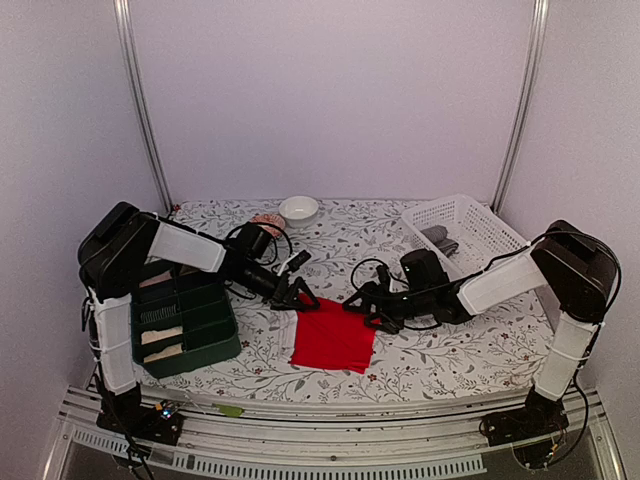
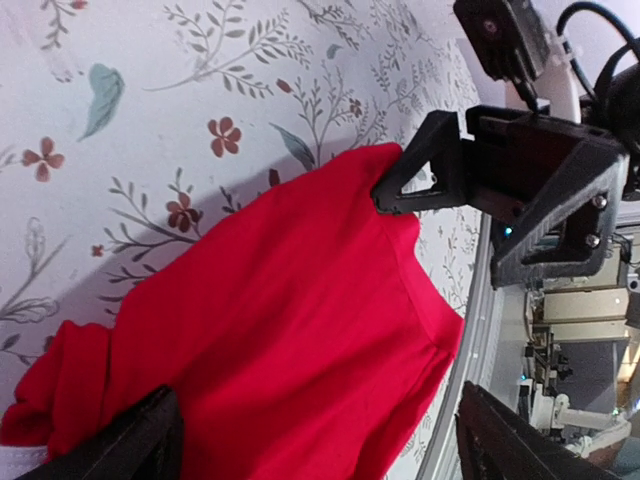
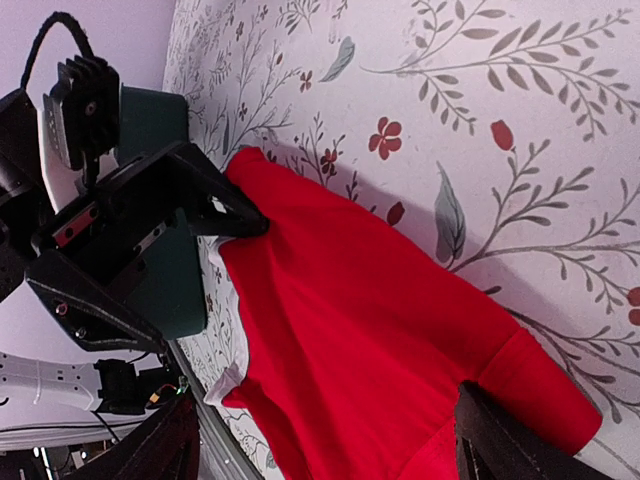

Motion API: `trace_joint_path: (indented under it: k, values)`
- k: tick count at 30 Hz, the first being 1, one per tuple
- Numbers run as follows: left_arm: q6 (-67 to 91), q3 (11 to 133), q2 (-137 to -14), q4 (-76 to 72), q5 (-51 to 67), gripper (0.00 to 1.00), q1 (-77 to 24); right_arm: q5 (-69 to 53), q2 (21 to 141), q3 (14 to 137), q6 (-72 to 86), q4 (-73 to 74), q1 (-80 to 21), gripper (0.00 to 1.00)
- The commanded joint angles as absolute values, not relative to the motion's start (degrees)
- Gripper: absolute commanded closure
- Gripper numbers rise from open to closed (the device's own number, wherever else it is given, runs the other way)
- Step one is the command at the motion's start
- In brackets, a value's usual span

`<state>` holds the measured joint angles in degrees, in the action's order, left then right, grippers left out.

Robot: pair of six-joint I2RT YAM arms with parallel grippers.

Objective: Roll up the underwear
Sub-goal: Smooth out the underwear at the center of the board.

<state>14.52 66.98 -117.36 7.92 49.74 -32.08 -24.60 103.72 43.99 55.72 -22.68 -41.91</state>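
Note:
The bright red underwear (image 1: 333,335) lies spread flat on the flowered table, in front of both arms. My left gripper (image 1: 296,296) hovers at its far left corner, my right gripper (image 1: 366,309) at its far right corner. In the left wrist view the red cloth (image 2: 290,330) fills the space under my open left gripper (image 2: 330,445), and the right gripper's fingertip (image 2: 390,195) touches the cloth's corner. In the right wrist view the cloth (image 3: 370,340) lies under my open right gripper (image 3: 335,445). Neither gripper holds anything.
A dark green bin (image 1: 215,345) with cream rolls (image 1: 160,336) stands at the left. A white basket (image 1: 478,222) holding grey pieces (image 1: 440,240) is at the back right. A white bowl (image 1: 298,208) sits at the back.

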Motion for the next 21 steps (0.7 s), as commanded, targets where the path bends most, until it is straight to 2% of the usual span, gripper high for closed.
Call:
trace_joint_path:
  k: [1, 8, 14, 18, 21]
  values:
    - [12.9, 67.2, -119.1, 14.0, 38.3, 0.04, -29.4, -23.6, 107.3, 47.4, 54.7, -18.3, -41.2, 0.13]
    - [12.8, 68.0, -116.6, 11.9, 39.3, 0.04, -29.4, -21.4, 112.3, 56.5, 46.7, -8.6, -38.9, 0.13]
    - [11.0, 71.6, -110.2, 12.3, 35.6, 0.04, -29.4, -20.2, 114.7, 63.6, 39.6, -0.5, -36.2, 0.13]
    - [9.8, 72.4, -107.5, 13.7, 32.9, 0.04, -29.4, -22.2, 111.1, 64.8, 35.7, 1.6, -35.2, 0.13]
    - [7.7, 71.3, -104.5, 14.4, 32.8, 0.04, -29.9, -29.4, 106.1, 63.9, 33.8, -0.8, -35.2, 0.12]
